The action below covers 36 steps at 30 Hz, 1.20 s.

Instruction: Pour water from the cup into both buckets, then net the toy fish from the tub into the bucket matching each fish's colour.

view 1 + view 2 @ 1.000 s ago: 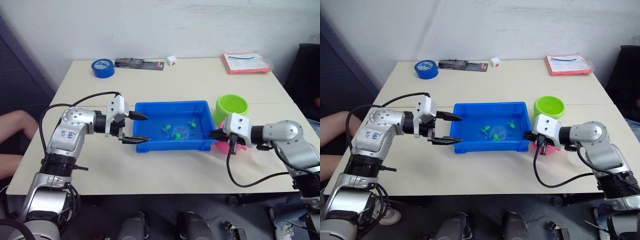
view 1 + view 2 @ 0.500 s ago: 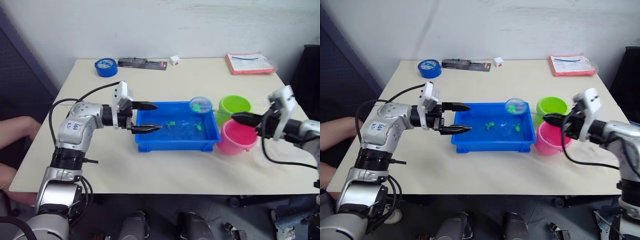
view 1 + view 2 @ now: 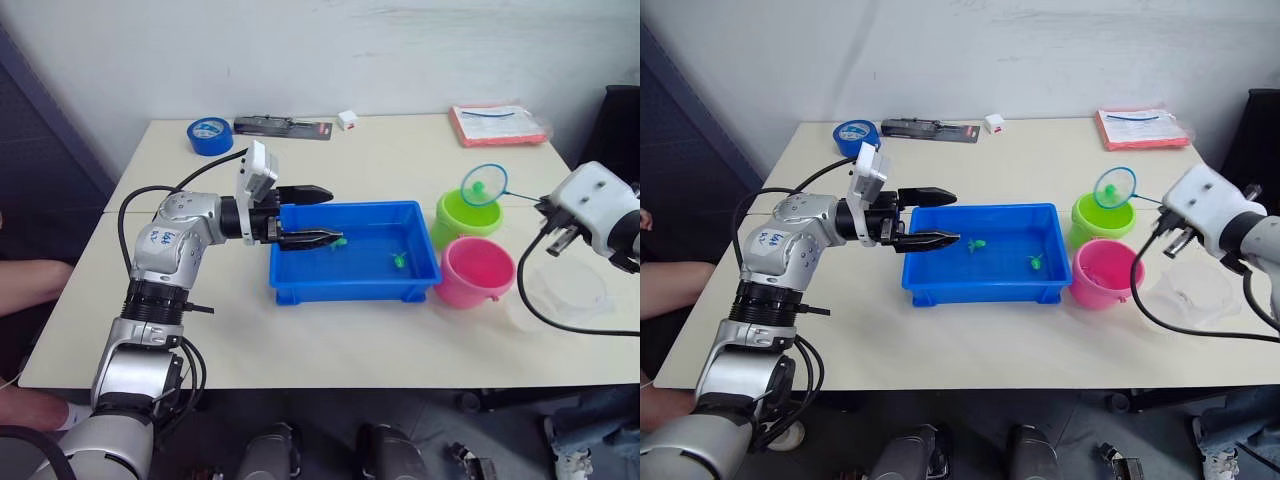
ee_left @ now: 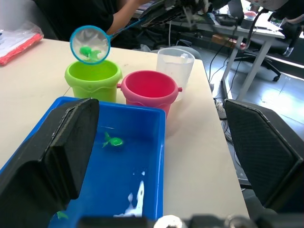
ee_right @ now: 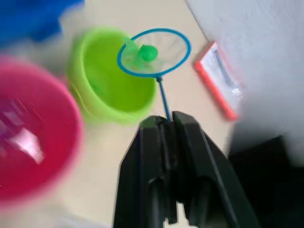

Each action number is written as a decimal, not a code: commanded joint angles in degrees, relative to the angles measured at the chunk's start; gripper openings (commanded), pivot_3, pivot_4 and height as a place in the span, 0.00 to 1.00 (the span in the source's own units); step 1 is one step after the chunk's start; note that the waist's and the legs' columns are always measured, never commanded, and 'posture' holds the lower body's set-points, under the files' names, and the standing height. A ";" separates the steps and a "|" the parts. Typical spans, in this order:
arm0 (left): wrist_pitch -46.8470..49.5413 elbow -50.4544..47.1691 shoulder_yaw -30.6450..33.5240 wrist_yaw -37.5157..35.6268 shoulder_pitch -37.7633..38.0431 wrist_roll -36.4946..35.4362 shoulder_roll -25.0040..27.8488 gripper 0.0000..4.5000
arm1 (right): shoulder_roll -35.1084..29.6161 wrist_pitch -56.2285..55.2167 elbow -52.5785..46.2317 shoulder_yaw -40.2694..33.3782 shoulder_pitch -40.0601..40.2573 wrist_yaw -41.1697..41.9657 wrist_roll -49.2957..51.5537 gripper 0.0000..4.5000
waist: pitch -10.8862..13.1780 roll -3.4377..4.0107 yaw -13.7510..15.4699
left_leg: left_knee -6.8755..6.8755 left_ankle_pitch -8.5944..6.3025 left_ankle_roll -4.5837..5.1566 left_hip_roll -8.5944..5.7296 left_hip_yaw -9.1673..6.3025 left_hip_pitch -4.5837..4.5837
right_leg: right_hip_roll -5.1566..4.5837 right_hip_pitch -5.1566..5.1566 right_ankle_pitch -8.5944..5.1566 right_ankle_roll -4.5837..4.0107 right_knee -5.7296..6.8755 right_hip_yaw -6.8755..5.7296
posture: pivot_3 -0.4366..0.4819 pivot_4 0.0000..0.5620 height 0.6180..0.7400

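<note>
We've got the right gripper clamped on the net, a green fish in its mesh, hanging over the green bucket. Our left gripper gapes wide above the tub on the desk.

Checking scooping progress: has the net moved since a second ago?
Yes. The net, held in the right claw, has risen out of the tub and now hangs over the green bucket, carrying a green fish.

Bright, even light, soft shadows (right wrist view motion-blurred).
</note>
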 commanded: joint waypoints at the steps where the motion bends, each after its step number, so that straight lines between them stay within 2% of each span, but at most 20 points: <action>1: -1.04 -0.55 0.55 -0.45 -0.85 -0.11 0.47 1.00 | -7.66 -24.02 5.54 8.95 -5.25 -11.99 -24.50 0.18 | 0.04 0.11 -0.37 | -0.03 0.00 0.00 -0.02 0.01 0.02 | -0.01 -0.01 -0.06 -0.09 -0.06 0.01 | 0.48 0.27 1.00; 4: -1.29 -0.43 0.59 -0.40 -0.74 -0.01 0.61 1.00 | -5.45 -29.69 11.34 10.25 -10.08 -11.84 -23.87 0.18 | 0.11 -0.03 -1.25 | -0.10 0.20 -0.38 0.00 -0.03 0.06 | 0.02 0.04 -0.20 -0.39 -0.29 0.05 | 0.48 0.27 1.00; 7: -1.45 -0.38 0.66 -0.34 -0.72 0.01 0.64 1.00 | -5.02 -33.87 15.40 10.75 -14.51 -13.69 -26.75 0.18 | 0.12 -0.06 -1.39 | -0.15 0.24 -0.43 -0.02 0.03 0.08 | 0.02 0.16 0.04 0.00 -0.21 0.15 | 0.48 0.27 1.00; 9: -1.66 -0.20 0.70 -0.38 -0.67 0.10 0.70 1.00 | -4.92 -35.62 16.74 10.97 -15.48 -12.76 -27.08 0.18 | 0.12 -0.06 -1.36 | -0.13 0.26 -0.44 -0.02 0.07 0.10 | 0.02 0.10 0.20 0.31 -0.05 0.18 | 0.48 0.27 1.00; 11: -2.00 0.04 0.66 -0.45 -0.62 0.27 0.73 1.00 | -4.67 -36.94 17.49 10.56 -15.09 -11.69 -25.81 0.18 | 0.12 -0.05 -1.26 | -0.10 0.28 -0.48 0.04 0.03 0.15 | 0.04 0.10 0.17 0.26 0.04 0.18 | 0.48 0.27 1.00; 13: -2.31 0.25 0.60 -0.47 -0.56 0.48 0.77 1.00 | -3.56 -36.01 18.19 8.36 -15.15 -10.53 -21.80 0.18 | 0.12 -0.05 -1.16 | -0.06 0.30 -0.52 0.07 -0.10 0.15 | 0.05 0.14 0.13 0.19 0.05 0.18 | 0.48 0.27 1.00; 15: -3.21 0.21 0.04 -1.06 0.12 1.39 1.52 1.00 | 0.01 -29.24 16.29 3.80 -15.70 -5.89 -11.52 0.18 | 0.12 -0.07 -1.26 | -0.04 0.30 -0.52 0.07 -0.13 0.13 | 0.05 0.21 0.11 0.14 0.04 0.19 | 0.48 0.27 1.00; 17: -5.54 0.16 -1.40 -2.47 1.57 3.50 3.16 1.00 | 4.90 -18.96 9.49 0.35 -15.20 2.85 2.79 0.18 | 0.12 -0.08 -1.41 | -0.01 0.30 -0.48 0.08 -0.13 0.14 | 0.04 0.24 0.14 0.19 0.10 0.22 | 0.48 0.27 1.00; 19: -7.86 0.33 -2.72 -3.65 2.62 5.40 4.60 1.00 | 6.60 -14.87 3.42 0.03 -14.19 9.29 8.73 0.18 | 0.11 -0.05 -1.49 | 0.01 0.35 -0.36 0.16 -0.13 0.19 | 0.10 0.27 0.16 0.20 0.23 0.27 | 0.48 0.27 1.00; 22: -10.23 0.39 -4.14 -5.04 3.81 7.51 6.42 1.00 | 7.31 -15.19 -1.40 2.97 -14.37 13.51 6.64 0.18 | 0.06 0.02 -1.15 | 0.11 0.22 -0.19 0.22 -0.23 0.22 | 0.10 0.14 0.10 0.10 0.64 0.19 | 0.48 0.27 1.00; 25: -10.54 -0.67 -4.27 -5.37 4.87 8.00 7.56 1.00 | 9.93 -17.45 -1.66 7.10 -15.96 16.67 3.80 0.18 | -0.06 -0.08 -0.99 | 0.13 0.09 -0.28 0.26 -0.37 0.21 | 0.09 0.09 0.01 -0.08 0.60 0.07 | 0.48 0.27 1.00; 28: -9.93 -2.50 -3.63 -4.59 6.06 7.83 8.47 1.00 | 10.19 -29.65 4.63 13.70 -19.83 15.26 -8.35 0.18 | -0.10 0.00 -1.13 | 0.13 0.00 -0.13 0.28 -0.35 0.18 | 0.05 0.05 -0.20 -0.47 0.18 0.07 | 0.48 0.27 1.00; 31: -8.88 -4.46 -3.10 -4.19 7.28 7.32 9.24 1.00 | 9.76 -37.12 10.08 17.22 -22.64 13.39 -15.51 0.18 | -0.10 0.00 -1.08 | 0.11 -0.06 -0.01 0.18 -0.25 0.10 | -0.04 0.03 -0.18 -0.47 0.03 0.13 | 0.48 0.27 1.00; 36: -7.28 -7.03 -2.11 -2.96 9.13 6.53 10.38 1.00 | 10.64 -44.01 15.44 19.24 -24.77 12.99 -18.23 0.18 | -0.09 -0.04 -1.13 | 0.14 -0.03 -0.05 0.14 -0.13 0.11 | -0.07 0.11 0.09 0.01 0.48 0.22 | 0.48 0.27 1.00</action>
